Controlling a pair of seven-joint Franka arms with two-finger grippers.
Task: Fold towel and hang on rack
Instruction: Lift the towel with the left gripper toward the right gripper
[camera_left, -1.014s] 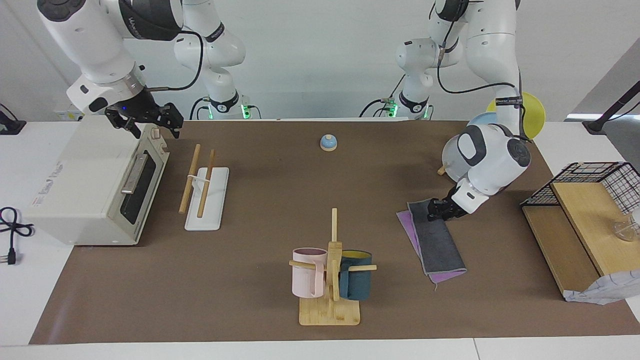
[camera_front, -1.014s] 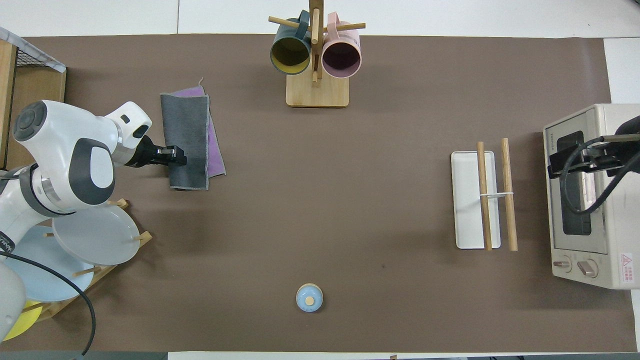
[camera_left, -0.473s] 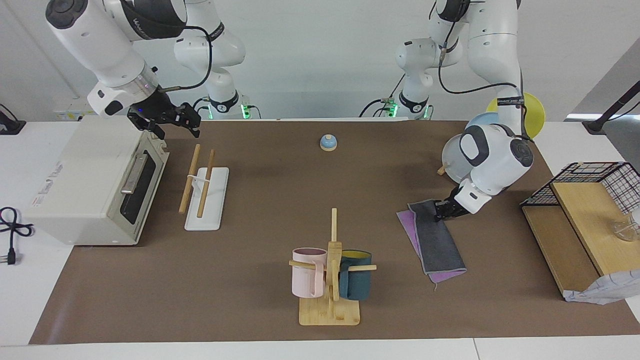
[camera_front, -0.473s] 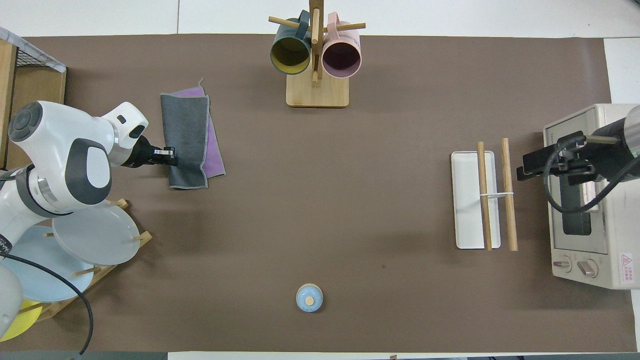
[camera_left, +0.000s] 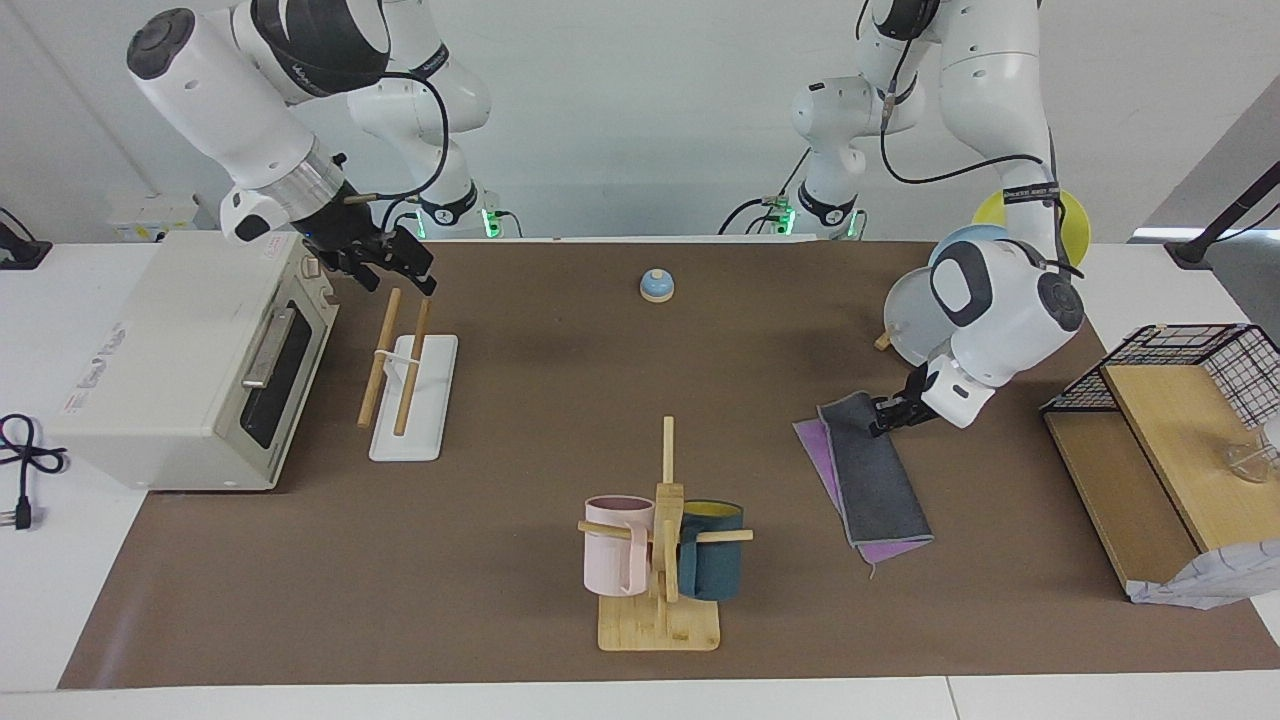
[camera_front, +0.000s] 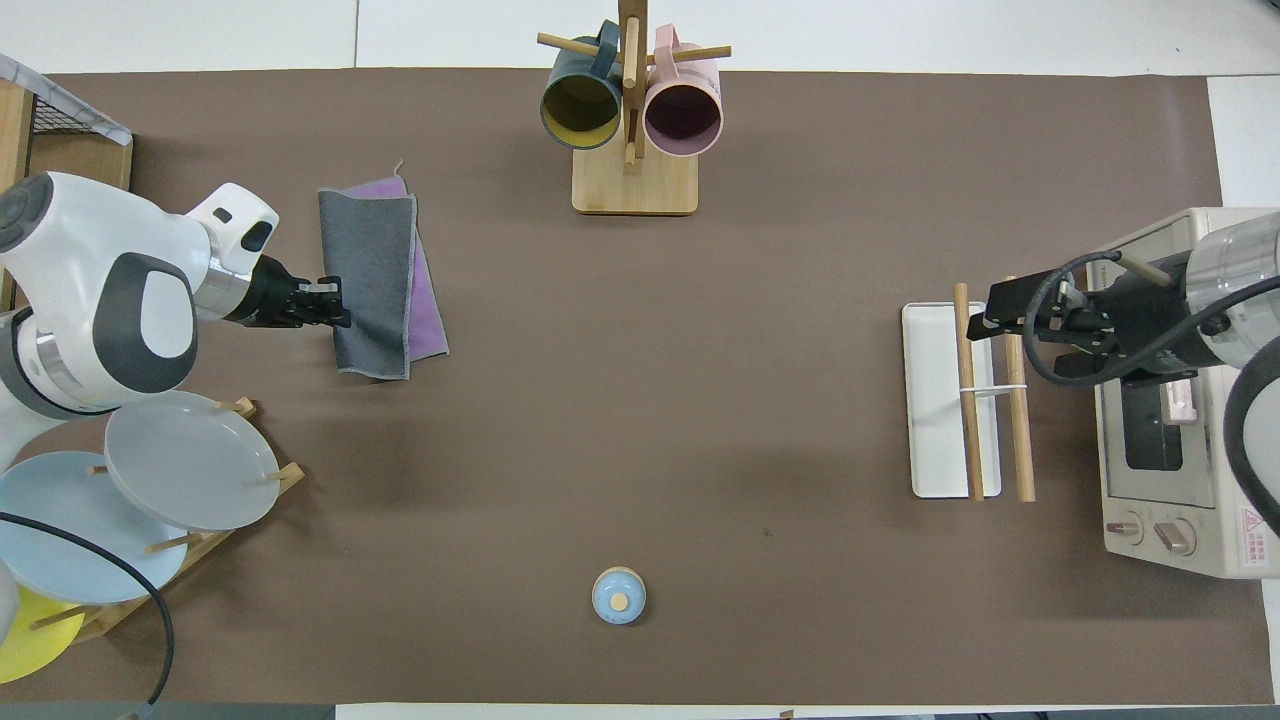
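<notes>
At nine o'clock on the table as seen from overhead, the left gripper (camera_front: 338, 305) has its fingers pinched shut on the towel (camera_front: 375, 270), gripping the long edge toward the left arm's end, close to the corner nearer the robots (in the facing view that corner looks a little lifted off the table). The towel is folded, grey over purple, with its long axis running twelve to six, so the fingers meet it side-on. The rack (camera_front: 940, 400) lies at three o'clock from the towel, well apart, and its rods also run twelve to six. By my reading the carry goes straight across, with cloth and rods already parallel. The left arm is the nearer to the towel. The right gripper (camera_left: 400, 280) hangs over the rack with fingers spread, holding nothing.

A red warning-triangle sticker (camera_front: 1251, 522) sits by the oven's (camera_left: 150, 340) knobs. Its text, the print on the oven's side and the lettering on the arms are too small to read.
</notes>
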